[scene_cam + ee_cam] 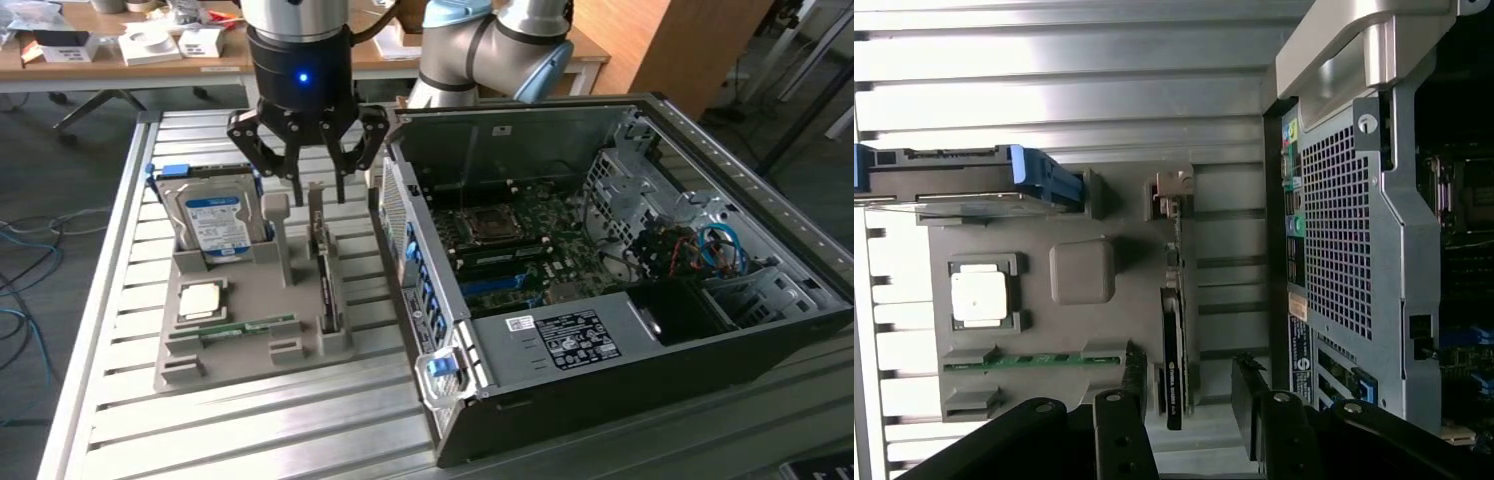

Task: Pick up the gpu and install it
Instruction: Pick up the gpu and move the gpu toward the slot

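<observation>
The gpu (324,262) is a thin dark card standing on its edge in a slot of the grey holder tray (254,352), with its grey bracket at the far end. My gripper (315,190) hangs open well above the card, short of that far end, a finger on each side and nothing between them. In the wrist view the gpu (1173,335) shows edge-on, its bracket end away from the fingers. The gripper (1192,395) straddles the card's line, and the dark fingers (1137,385) do not touch it.
The tray also carries a silver hard drive (214,215) with a blue-white label, a processor chip (200,298) and a green memory stick (247,328). An open computer case (561,400) with its motherboard (527,235) lies close on the exterior view's right. The slatted metal table (267,430) bears everything.
</observation>
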{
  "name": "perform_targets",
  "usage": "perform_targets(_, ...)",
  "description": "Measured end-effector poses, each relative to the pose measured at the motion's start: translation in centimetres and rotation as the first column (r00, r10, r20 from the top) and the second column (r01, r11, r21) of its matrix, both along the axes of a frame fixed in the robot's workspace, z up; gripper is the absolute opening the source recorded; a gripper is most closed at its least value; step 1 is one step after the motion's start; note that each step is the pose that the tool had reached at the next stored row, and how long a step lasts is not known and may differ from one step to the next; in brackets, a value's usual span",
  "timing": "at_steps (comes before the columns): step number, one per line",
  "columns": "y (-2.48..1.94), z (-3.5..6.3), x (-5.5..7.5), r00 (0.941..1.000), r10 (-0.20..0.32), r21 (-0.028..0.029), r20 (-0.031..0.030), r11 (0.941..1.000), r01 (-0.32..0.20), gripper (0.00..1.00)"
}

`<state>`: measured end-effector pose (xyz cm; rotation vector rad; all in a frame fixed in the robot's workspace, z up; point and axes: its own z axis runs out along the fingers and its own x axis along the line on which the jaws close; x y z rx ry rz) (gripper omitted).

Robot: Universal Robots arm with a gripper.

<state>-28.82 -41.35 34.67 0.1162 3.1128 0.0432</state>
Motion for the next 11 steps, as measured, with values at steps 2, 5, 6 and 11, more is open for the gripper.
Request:
perform_targets(2,0.00,0.00,0.00,1.0000,0.000,0.0001,0.0000,1.0000,0.000,0.47)
perform_targets(5,-0.13,-0.02,-0.02,1.0000,0.000,0.0002,0.0002,1.0000,0.000,0.47)
perform_targets(6,-0.24,-0.01,-0.02,1.0000,0.000,0.0001,0.0001,1.0000,0.000,0.47)
perform_targets(11,-0.64,-0.01,-0.07,1.0000,0.000,0.0001,0.0001,1.0000,0.000,0.47)
